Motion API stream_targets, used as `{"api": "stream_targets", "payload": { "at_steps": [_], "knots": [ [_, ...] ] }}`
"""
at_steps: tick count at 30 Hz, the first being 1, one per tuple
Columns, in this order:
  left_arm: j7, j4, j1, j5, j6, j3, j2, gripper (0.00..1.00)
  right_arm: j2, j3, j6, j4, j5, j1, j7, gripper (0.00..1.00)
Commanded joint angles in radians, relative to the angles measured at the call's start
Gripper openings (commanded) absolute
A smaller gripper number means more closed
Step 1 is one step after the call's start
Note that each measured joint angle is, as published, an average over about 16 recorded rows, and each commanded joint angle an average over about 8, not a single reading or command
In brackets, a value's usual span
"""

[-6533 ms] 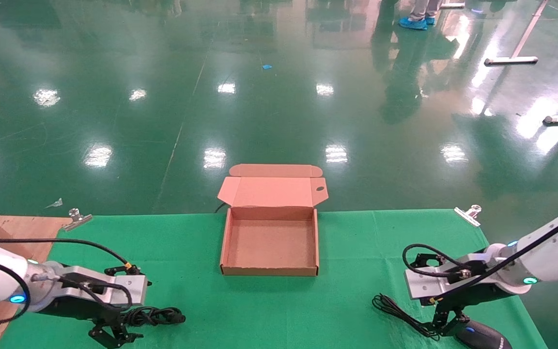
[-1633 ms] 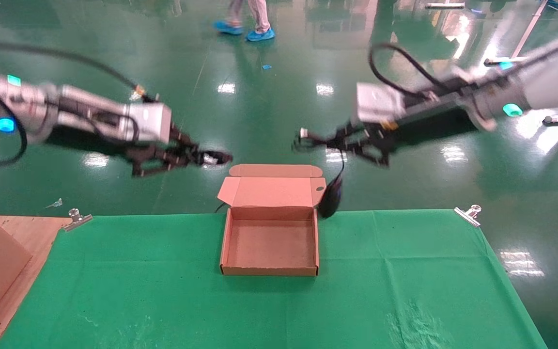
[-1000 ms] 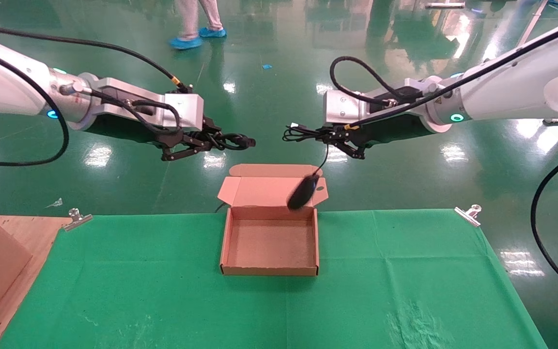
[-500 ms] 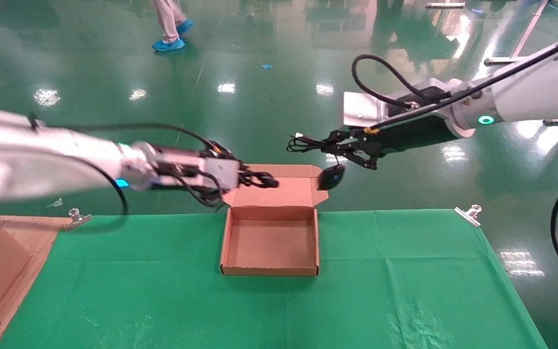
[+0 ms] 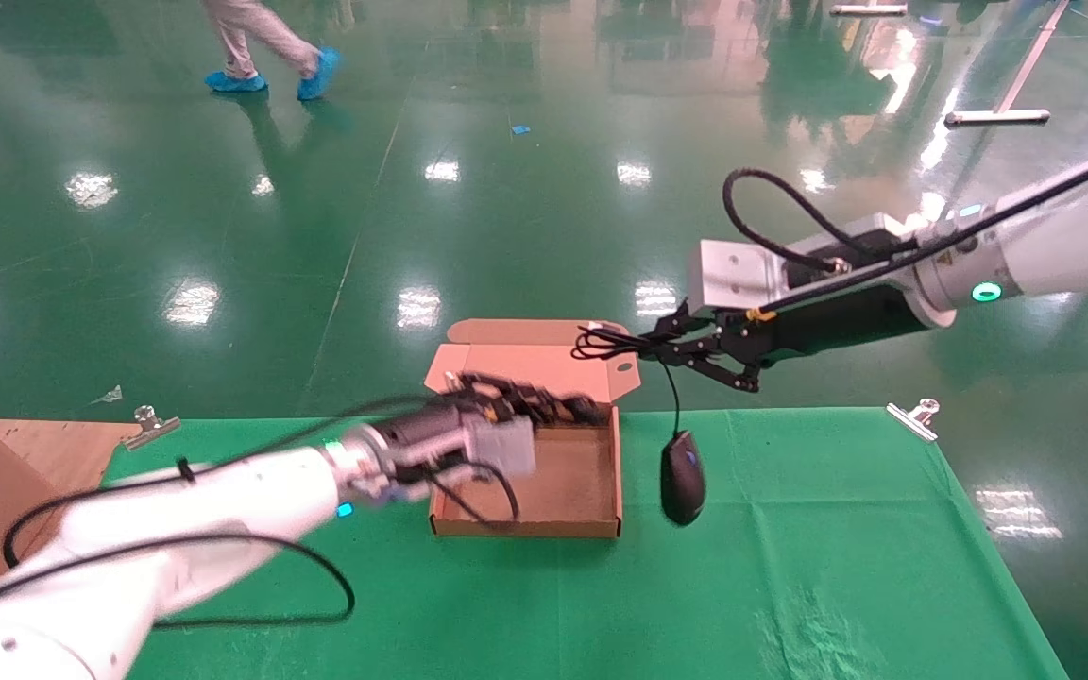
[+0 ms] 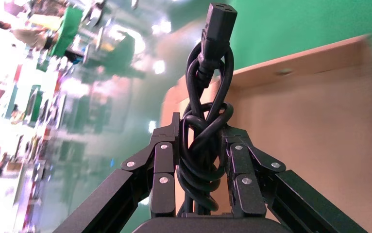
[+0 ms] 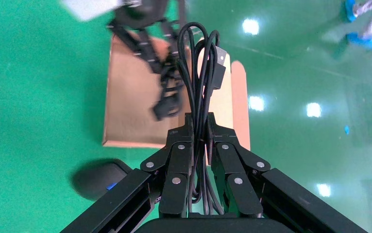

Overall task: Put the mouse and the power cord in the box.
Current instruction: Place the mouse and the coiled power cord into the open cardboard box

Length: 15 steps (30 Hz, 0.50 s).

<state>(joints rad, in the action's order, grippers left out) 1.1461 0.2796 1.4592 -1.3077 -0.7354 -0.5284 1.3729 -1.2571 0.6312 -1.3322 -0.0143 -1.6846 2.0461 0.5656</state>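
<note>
Over the box [image 5: 601,491], things moved fast in the last half second. The left hand [image 5: 544,408] has swung in from beside the lid and dropped low, so it's now right above the open tray, pads clamped tight on the power cord [image 6: 204,145] with the plug end poking out front. The right hand [image 5: 643,345] has come down a bit too, squeezed shut on the bunched thin cable [image 7: 198,97], but the mouse [image 5: 683,476] dangling under it has swung down and hangs just outside the box's right wall, over the green worktop [image 5: 790,529], not over the tray. So my read: the cord is basically one release away from being in. The mouse isn't, since that arm needs to shift toward the box and let the swing settle first, or it'll land on the cloth.
</note>
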Motion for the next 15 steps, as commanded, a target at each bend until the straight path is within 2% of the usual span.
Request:
{"api": "stream_targets", "payload": {
  "at_steps": [1,6,7,15],
  "knots": [
    [0.014,0.027,-0.039,0.021,0.008,-0.026,0.002,0.31,0.003,-0.001,0.010,0.004,0.001,-0.009,0.006,0.00],
    [-0.006,0.056,-0.050,0.060,0.031,-0.106,-0.001,0.94,0.004,-0.002,0.054,0.008,0.002,-0.022,0.011,0.00],
    [-0.011,0.060,-0.050,0.070,0.036,-0.119,-0.001,1.00,0.003,-0.002,0.061,0.009,0.002,-0.024,0.012,0.00],
    [-0.029,0.077,-0.045,0.142,0.075,-0.213,-0.003,1.00,-0.007,-0.005,0.086,0.013,0.007,-0.046,0.016,0.00]
  ]
}}
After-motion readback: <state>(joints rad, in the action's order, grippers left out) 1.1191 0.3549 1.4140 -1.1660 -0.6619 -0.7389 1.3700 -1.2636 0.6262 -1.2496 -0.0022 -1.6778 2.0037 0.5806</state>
